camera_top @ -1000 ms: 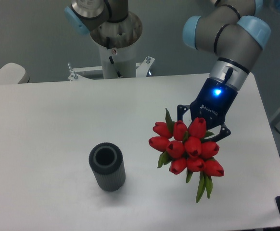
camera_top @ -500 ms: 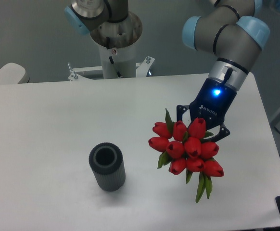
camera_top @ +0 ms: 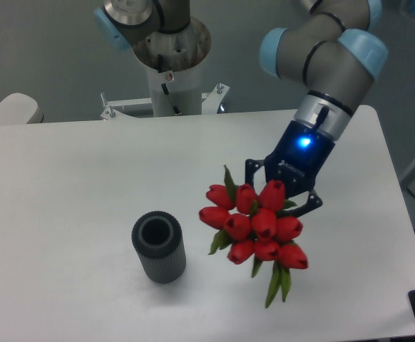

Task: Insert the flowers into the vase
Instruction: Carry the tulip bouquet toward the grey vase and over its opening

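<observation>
While the fingers (camera_top: 309,202) clamp the flowers (camera_top: 255,226) with buds hiding their tips, the vase (camera_top: 158,246) stands upright on the table (camera_top: 72,178), well left of them.

- From my seat, the fingers (camera_top: 309,201) are mostly hidden behind the flowers (camera_top: 254,224); the bunch fills the room just below and in front of them.
- Left of the fingers, bare table (camera_top: 65,185) lies between the bunch and the vase (camera_top: 158,246); I see nothing standing in that gap.
- The vase stands upright, mouth open upward, with nothing over it.
- Behind and left of the fingers, the arm's base column (camera_top: 170,68) stands off the table's far edge.
</observation>
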Controlling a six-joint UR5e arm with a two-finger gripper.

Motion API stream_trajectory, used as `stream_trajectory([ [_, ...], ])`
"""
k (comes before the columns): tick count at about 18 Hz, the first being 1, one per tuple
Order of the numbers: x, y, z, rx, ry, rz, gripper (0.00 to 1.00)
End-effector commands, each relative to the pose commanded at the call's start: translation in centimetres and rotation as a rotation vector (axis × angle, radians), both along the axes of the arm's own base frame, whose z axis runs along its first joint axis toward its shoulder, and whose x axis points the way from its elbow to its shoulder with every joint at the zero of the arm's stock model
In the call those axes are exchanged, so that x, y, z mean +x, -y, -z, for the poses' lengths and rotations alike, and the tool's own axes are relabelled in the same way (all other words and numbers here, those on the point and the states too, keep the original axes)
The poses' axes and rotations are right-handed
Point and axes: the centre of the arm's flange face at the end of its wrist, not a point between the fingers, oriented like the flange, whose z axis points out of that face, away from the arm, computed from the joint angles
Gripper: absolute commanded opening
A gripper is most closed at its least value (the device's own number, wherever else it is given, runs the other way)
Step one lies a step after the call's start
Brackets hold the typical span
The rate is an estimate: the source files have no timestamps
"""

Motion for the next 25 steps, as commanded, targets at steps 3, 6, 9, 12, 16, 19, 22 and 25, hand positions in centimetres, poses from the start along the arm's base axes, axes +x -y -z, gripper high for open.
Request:
stream_trajectory([
  [3,-0.1,0.0,-0.2,0.067,0.017,0.023,0.21],
  [6,0.4,-0.1,-1.0,0.145,0.052,0.059,0.21],
  [9,0.8,-0.5,-1.5,0.259,0.117,0.117,0.21],
  [12,1.5,-0.5,-1.4,0.301,0.147,0.142,0.21],
  [16,2.2,-0.7,-2.1,0.367,0.175,0.179,0.20],
  [19,3.3,-1.7,-2.2,0.404,0.172,0.223,0.20],
  [22,4.5,-2.5,-2.4,0.458,0.160,0.272,0.19],
  [25,5.3,-2.7,-2.0,0.461,0.161,0.283,0.19],
])
